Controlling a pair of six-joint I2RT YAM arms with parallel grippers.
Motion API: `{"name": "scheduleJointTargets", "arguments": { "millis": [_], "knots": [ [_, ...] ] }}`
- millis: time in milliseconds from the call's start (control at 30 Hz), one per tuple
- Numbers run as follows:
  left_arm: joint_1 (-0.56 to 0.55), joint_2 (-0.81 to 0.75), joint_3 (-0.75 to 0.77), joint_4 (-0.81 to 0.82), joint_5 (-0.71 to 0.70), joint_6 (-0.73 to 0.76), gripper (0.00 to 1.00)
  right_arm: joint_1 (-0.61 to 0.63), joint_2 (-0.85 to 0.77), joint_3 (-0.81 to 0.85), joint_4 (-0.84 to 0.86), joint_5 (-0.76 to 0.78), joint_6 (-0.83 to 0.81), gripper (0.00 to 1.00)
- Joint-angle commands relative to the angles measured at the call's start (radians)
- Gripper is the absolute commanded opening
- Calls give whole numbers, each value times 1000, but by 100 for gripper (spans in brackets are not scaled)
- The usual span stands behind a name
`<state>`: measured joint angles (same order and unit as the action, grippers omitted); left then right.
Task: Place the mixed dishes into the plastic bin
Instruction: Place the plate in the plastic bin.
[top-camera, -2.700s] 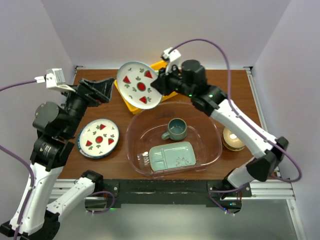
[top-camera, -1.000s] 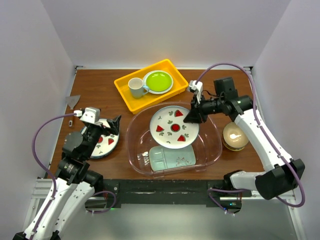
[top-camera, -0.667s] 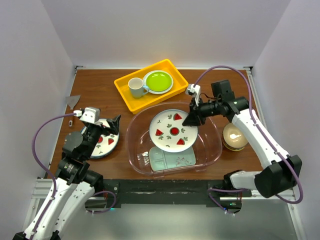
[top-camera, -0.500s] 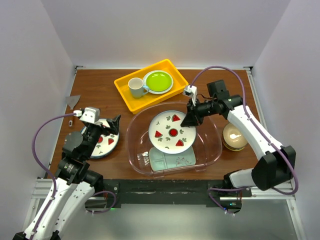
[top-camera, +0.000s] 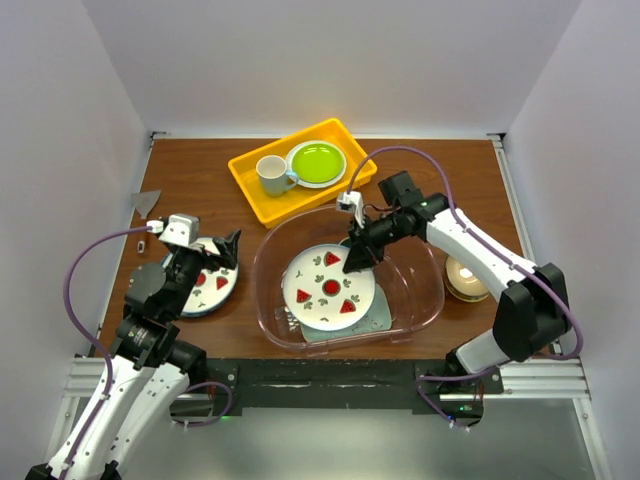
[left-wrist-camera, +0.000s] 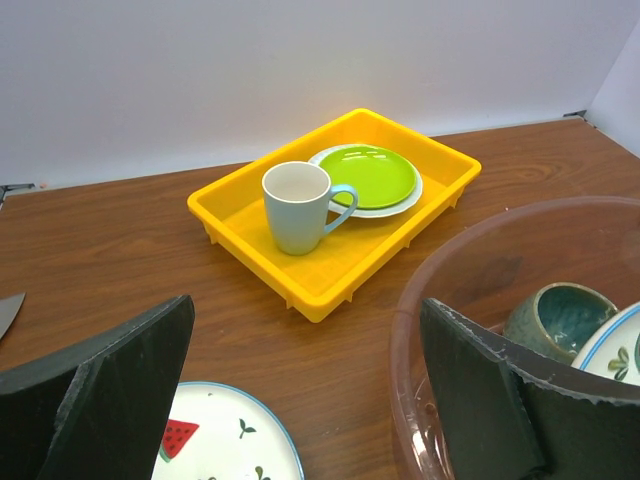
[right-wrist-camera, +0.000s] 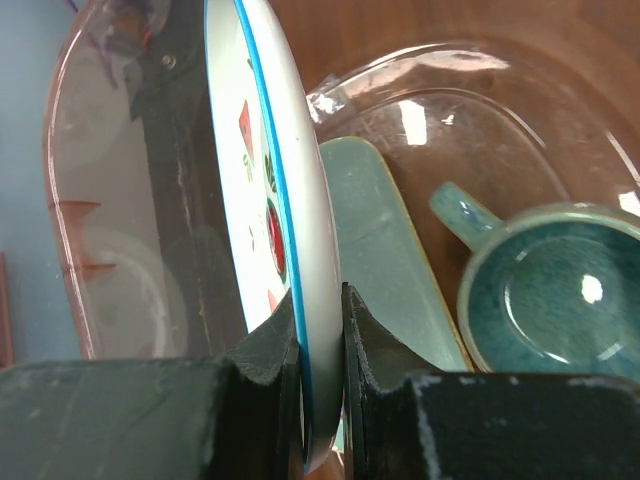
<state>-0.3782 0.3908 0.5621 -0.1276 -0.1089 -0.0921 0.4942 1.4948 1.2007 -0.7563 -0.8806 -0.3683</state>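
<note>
A white plate (top-camera: 328, 288) — red wedges, green sprigs, blue rim — plus mint-green tray (right-wrist-camera: 380, 250), teal mug (right-wrist-camera: 545, 300), pinkish bin (top-camera: 427, 288).

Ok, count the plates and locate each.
3. One patterned plate, held by the right gripper, in the plastic bin; a matching plate on the table under the left gripper; a lime-green plate in the yellow tray. More may be hidden.

A plate (top-camera: 329, 286) is held inside the plastic bin (top-camera: 427, 303) above a divided tray (right-wrist-camera: 375, 260), with a second plate (left-wrist-camera: 225, 445) set to the bin's left, stacked bowls (top-camera: 466, 277) to its right and a rectangular tray (top-camera: 290, 200) behind it.
</note>
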Motion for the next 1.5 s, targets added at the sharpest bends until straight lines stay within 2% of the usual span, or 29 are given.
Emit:
{"name": "scheduleJointTargets", "arguments": {
  "millis": [0,733,1033,1467],
  "knots": [
    [-1,6,-8,48,-12,14,100,43,27,19,51,-90,8,0],
    [-1,11,-8,49,-15,18,100,161,185,50,45,-89,11,0],
    [-1,6,-8,49,-15,18,100,179,216,54,54,-21,25,11],
    [-1,5,-8,49,-14,17,100,191,266,63,60,51,35,15]
  ]
}}
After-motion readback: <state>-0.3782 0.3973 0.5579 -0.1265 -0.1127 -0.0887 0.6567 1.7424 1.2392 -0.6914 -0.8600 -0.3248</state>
